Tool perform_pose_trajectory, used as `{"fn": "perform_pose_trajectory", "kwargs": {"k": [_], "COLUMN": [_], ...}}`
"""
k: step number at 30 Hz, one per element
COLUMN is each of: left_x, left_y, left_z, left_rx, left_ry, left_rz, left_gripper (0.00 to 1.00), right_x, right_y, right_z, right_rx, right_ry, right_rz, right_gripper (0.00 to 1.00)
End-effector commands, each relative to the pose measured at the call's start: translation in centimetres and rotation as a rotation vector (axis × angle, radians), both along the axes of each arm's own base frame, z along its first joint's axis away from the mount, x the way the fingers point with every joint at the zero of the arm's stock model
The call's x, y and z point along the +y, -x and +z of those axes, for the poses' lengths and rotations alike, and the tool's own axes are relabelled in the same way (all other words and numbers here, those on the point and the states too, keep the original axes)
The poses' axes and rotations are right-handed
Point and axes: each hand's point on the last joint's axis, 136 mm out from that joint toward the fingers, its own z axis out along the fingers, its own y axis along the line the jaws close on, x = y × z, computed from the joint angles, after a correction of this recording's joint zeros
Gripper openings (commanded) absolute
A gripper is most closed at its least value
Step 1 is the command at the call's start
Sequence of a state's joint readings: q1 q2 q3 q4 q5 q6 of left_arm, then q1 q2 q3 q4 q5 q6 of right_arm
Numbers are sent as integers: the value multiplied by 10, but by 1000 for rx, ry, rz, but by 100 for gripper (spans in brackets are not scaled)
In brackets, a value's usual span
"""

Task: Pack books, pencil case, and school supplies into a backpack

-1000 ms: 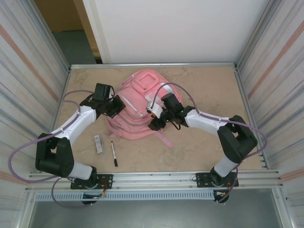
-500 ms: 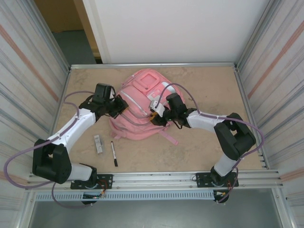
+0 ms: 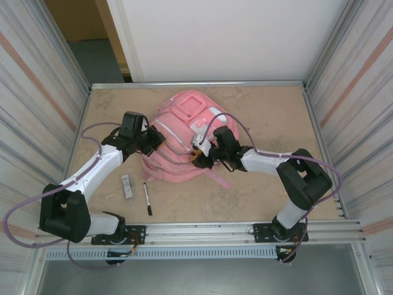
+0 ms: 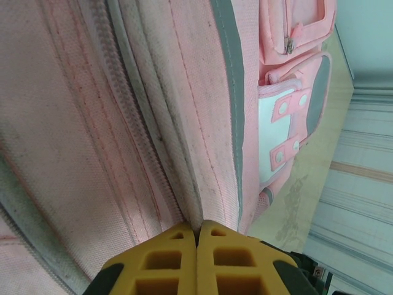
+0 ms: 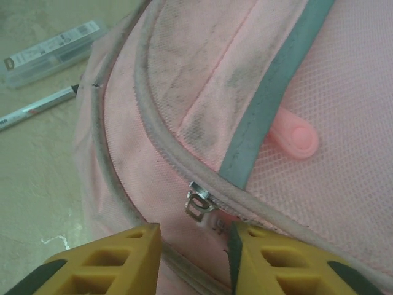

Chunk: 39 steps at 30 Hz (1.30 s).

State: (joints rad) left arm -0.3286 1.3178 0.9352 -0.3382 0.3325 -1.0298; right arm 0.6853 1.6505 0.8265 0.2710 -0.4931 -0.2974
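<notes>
Pink backpack (image 3: 184, 114) lies flat mid-table, front pockets up and toward the far wall, straps trailing toward the near edge. Left gripper (image 4: 197, 228) is at the bag's left side, jaws pressed fully together on a fold of fabric just beside the zip line. Right gripper (image 5: 193, 232) sits at the bag's near-right edge, jaws partly apart, nothing in them. The metal zip slider (image 5: 198, 204) is just ahead of the gap between the fingers, not yet touched. A pink rubber tab (image 5: 295, 138) lies on the mesh panel near it, further along the grey trim. Black pen (image 3: 147, 198) and whitish-grey bar (image 3: 127, 185) lie on the table (image 3: 264, 117) near the left arm, apart from the bag. Judged step: grabbing the slider to run the main zip; which way it should go cannot be told. To do it well, the right gripper should ease forward so the slider's loop sits squarely between the pads, close on the metal and not the piping, then pull along the curve of the zip. The left pinch should hold the fabric taut against that pull. Risk: the pads catch fabric, or the bag drags.
</notes>
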Motion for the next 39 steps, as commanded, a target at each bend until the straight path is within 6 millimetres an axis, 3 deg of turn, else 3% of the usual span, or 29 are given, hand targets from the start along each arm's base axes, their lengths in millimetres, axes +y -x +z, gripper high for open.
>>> {"fn": "perform_pose_trajectory", "kwargs": {"k": [1,4,8,15,20,23,28,35,39], "left_x": [-10,-11,-9,0,2,2,3,3,4], "left_y": [4,4,4,1,0,3,7,12,16], "left_z": [20,23,23,15,10,6,-5,-15,-20], "left_rx": [-51,-55,-55,-52,-45,-33,-15,-3,-3], "left_ry": [54,60,50,33,48,56,56,59,49], "left_rz": [-27,-30,-23,29,45,53,64,71,69], "left_gripper": [0,0,0,0,0,0,0,0,0], "right_x": [3,1,10,32,46,53,69,99,111], "right_y": [-9,-19,-19,15,32,33,38,36,36], "right_z": [11,13,23,58,55,43,25,30,25], "right_rx": [-65,-96,-86,101,342,512,642,864,948], "right_ry": [-43,-51,-91,-192,-175,-161,-90,-149,-199], "right_rz": [-48,-109,-129,-77,-104,-168,-261,-342,-396], "right_gripper": [35,31,15,3,0,0,0,0,6]}}
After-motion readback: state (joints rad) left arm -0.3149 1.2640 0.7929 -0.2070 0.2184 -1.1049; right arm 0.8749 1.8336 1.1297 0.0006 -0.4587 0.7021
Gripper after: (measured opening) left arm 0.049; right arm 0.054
